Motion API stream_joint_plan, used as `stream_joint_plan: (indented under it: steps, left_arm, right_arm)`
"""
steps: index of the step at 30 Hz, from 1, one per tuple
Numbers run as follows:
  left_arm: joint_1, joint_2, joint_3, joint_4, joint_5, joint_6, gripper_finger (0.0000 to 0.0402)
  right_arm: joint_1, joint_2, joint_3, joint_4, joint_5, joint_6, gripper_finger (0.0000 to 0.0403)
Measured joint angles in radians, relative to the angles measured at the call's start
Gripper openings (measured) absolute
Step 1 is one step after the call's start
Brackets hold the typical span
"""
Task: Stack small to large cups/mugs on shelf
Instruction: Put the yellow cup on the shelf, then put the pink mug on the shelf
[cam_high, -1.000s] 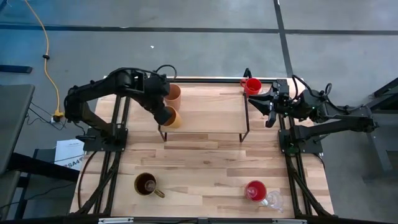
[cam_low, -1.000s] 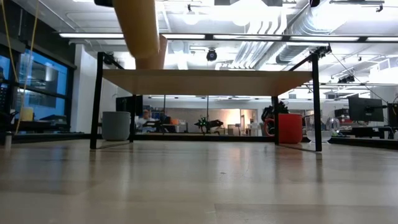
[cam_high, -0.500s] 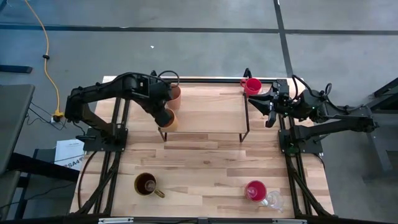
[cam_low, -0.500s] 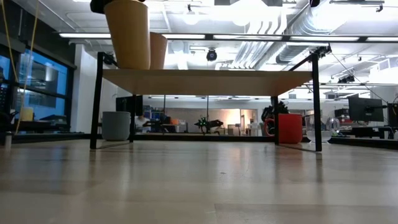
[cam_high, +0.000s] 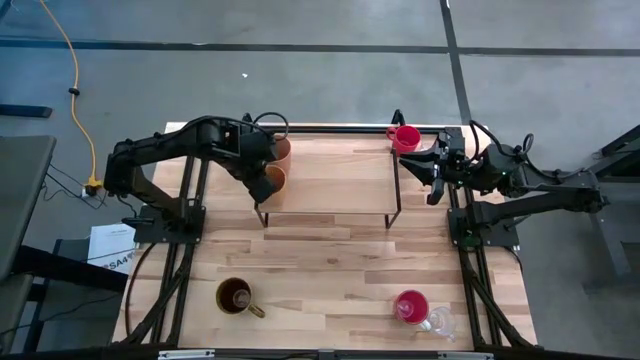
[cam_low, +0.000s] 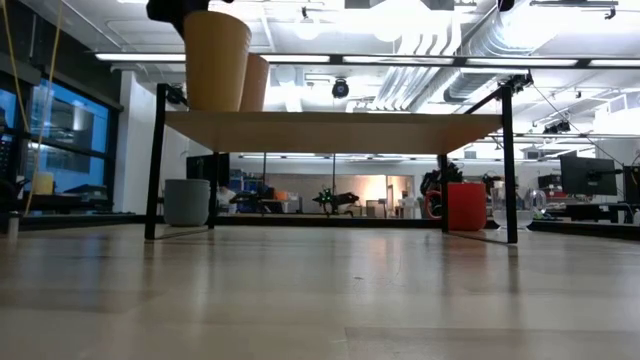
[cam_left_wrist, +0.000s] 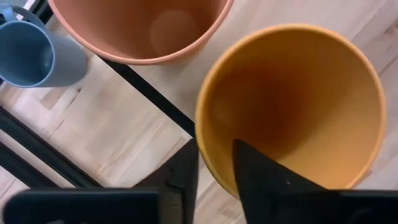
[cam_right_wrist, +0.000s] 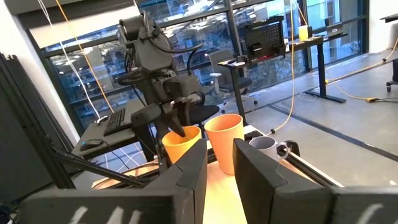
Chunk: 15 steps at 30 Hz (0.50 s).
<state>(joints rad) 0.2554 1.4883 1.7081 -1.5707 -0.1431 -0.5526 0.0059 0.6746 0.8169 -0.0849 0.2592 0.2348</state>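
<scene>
High view: on the table (cam_high: 330, 265), a brown mug (cam_high: 234, 295) stands at 7 o'clock. A near red cup (cam_high: 410, 305) stands at 5 o'clock, with a glass (cam_high: 441, 322) just beside it.

The shelf (cam_high: 330, 180) stands beyond the table's middle, toward 12 o'clock. An orange cup (cam_high: 274, 181) is seen upright on its 9 o'clock end and, in the low view, appears to rest on the plank. The left gripper (cam_left_wrist: 214, 155) is set over this cup's rim, one side inside and one outside. The rim is being released.

A peach tumbler (cam_high: 282, 150) stands upright just beyond the orange cup, toward 12 o'clock. A grey-blue mug (cam_low: 187, 202) is on the table beyond the shelf's 9 o'clock legs.

The right gripper (cam_right_wrist: 219, 149) waits off the shelf's 3 o'clock end, parted and grasping nothing. A far red cup (cam_high: 406, 138) stands on the table at 1 o'clock, at the shelf's far corner.
</scene>
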Motion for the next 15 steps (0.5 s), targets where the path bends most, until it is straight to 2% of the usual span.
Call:
stream_joint_plan:
  steps: [8, 15]
  left_arm:
    - [0.0, 0.0, 0.046, 0.0, -0.001, 0.022, 0.0169]
    - [0.0, -0.012, 0.196, 0.011, -0.001, 0.045, 0.019]
  right_arm:
    - [0.0, 0.0, 0.0, 0.0, 0.0, 0.0, 0.0068]
    - [0.0, 0.0, 0.0, 0.0, 0.0, 0.0, 0.0068]
